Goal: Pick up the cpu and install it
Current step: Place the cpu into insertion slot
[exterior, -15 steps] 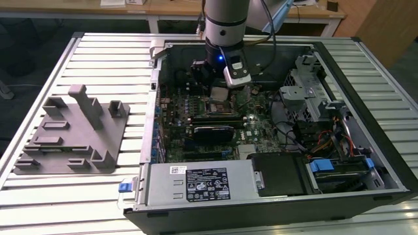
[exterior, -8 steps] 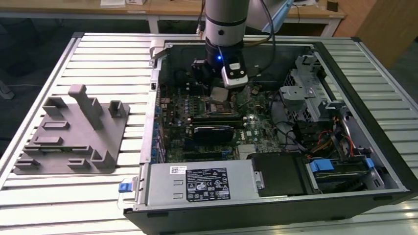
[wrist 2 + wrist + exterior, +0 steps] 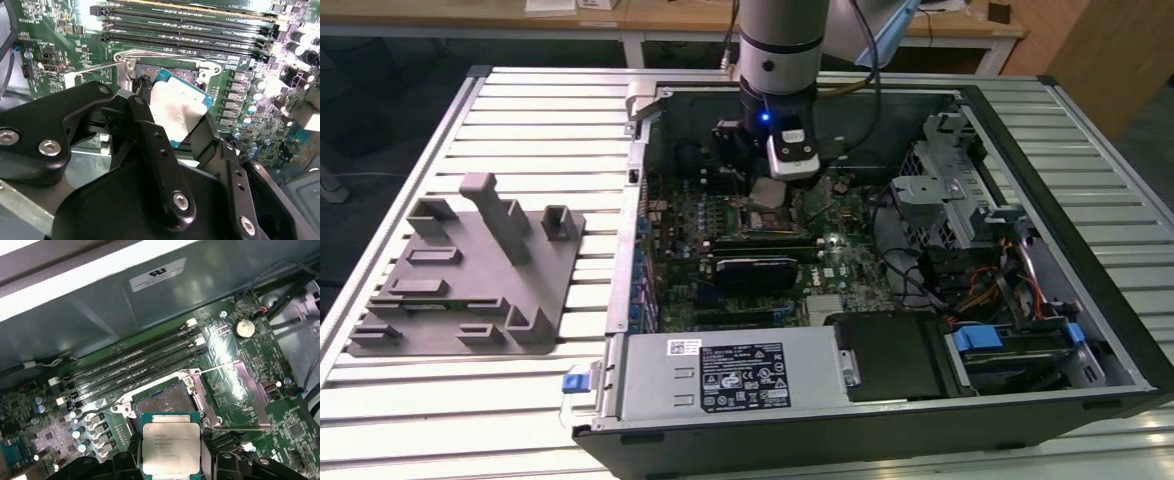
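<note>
Gripper (image 3: 172, 117) is clamped on the cpu (image 3: 176, 106), black fingers (image 3: 150, 135) pinching two opposite edges, silver top plate facing up. In the first wrist view the chip hangs just above the open socket (image 3: 160, 402), offset toward one side of it and not seated. From here, I'd say the job is all about squareness: the chip's edges need to run parallel with the socket's walls, its notches and corner mark on the right side, and the plate flat to the board. Any slant or sideways scrape across that exposed contact bed risks bent contacts, so a straight, gentle descent with no push looks like the way. Whether it sits dead level right now, I cannot tell. The retention frame (image 3: 206, 407) is swung up and away, just beside the socket, so the opening is free to receive. Memory slots (image 3: 135, 365) run close alongside. Pulling out to the exterior view, the computer case (image 3: 881, 435) lies open on its side, holding the motherboard (image 3: 854, 260), a power supply (image 3: 727, 375), a drive cage (image 3: 947, 160) and a tangle of cables (image 3: 987, 290). Well apart, at the exterior view's left, the grey tray (image 3: 440, 290) with its upright posts rests on the slatted table (image 3: 547, 110).
</note>
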### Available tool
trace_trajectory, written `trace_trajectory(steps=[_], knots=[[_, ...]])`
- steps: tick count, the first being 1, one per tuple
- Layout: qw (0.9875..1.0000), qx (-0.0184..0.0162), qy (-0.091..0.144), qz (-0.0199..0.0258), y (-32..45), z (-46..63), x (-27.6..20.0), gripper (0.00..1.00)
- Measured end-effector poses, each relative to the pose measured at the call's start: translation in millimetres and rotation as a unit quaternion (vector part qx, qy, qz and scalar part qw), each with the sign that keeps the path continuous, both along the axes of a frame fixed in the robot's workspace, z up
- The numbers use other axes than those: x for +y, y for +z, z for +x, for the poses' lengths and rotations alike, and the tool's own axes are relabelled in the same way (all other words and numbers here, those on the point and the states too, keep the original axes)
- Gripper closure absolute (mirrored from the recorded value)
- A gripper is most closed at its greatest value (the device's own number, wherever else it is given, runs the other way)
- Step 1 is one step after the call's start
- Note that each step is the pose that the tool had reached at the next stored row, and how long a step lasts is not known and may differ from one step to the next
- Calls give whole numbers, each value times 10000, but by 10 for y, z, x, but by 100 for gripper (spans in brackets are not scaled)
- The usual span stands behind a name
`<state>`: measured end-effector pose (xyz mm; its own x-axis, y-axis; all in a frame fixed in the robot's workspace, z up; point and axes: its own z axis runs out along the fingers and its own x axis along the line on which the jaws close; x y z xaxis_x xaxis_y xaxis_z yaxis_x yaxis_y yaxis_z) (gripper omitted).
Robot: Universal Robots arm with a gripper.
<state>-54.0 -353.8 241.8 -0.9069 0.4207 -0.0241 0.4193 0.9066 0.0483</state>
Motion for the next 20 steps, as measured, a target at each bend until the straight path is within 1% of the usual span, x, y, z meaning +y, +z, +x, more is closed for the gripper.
trace_trajectory(steps=[5,10,14,20], knots=[[9997,0,-246,0,0,0,0,45],[9987,0,-508,0,0,0,0,45],[9974,0,-716,0,-1,0,0,45],[9947,0,-1023,0,-1,0,0,45]])
